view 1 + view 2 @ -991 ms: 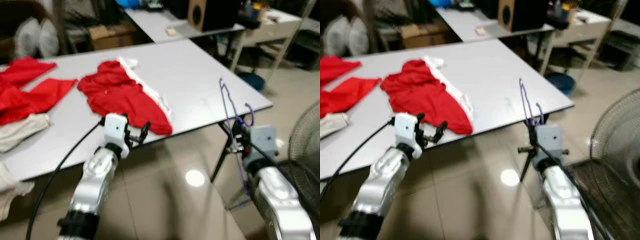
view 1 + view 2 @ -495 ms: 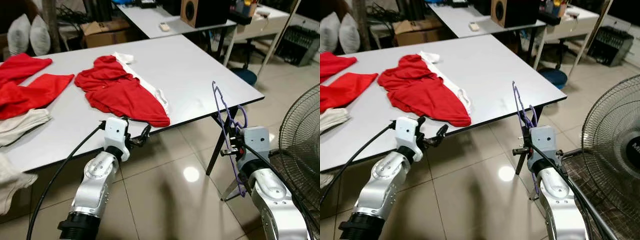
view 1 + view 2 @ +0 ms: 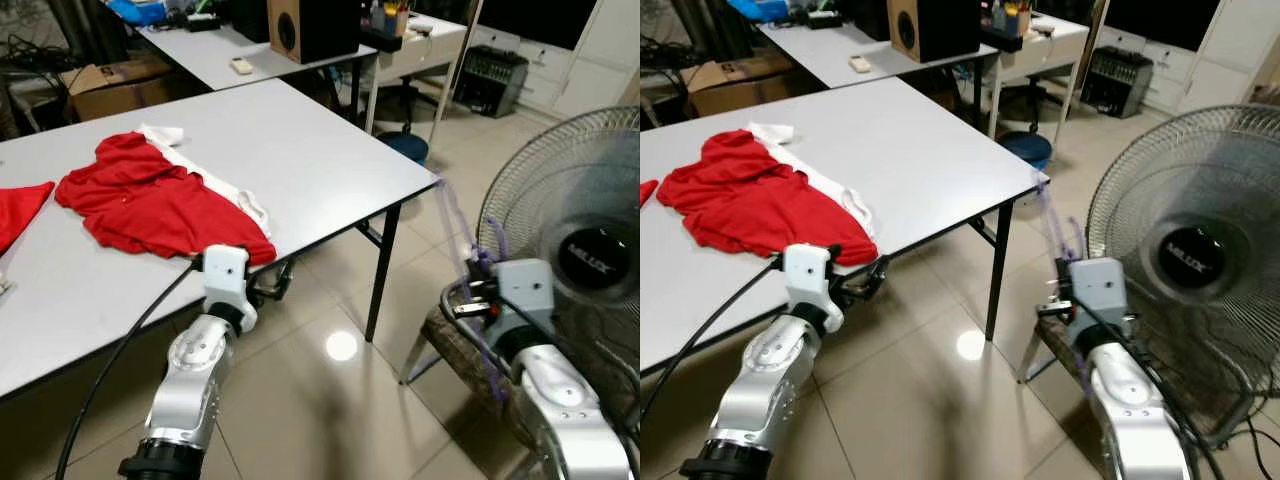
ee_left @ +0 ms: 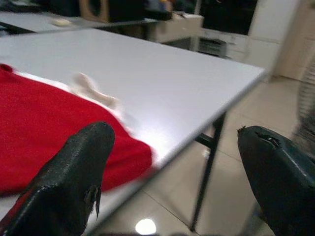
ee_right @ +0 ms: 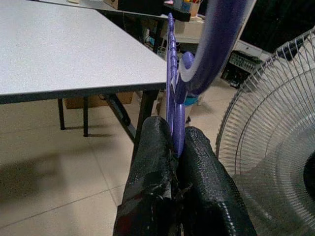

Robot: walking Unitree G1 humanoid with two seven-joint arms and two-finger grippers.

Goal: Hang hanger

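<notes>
Purple plastic hanger [image 5: 173, 73] sits lower right of frame, upright, hook end up, motion-blurred in the head views, clamped between the right gripper [image 5: 178, 147] fingers. Right arm bent, wrist raised in front of a standing fan [image 3: 1196, 262]; fan hub label reads approx "MELUX". Left gripper [image 4: 172, 172] at center-left w/ fingers apart, held at the desk [image 3: 300, 150] edge just beside a red garment [image 3: 150, 205]. Left forearm angled up toward desk.

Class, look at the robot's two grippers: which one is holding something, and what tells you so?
The right gripper: its black fingers are pressed shut on the purple hanger, beside the fan. The left gripper, by the red garment, is open with nothing between its fingers.
</notes>
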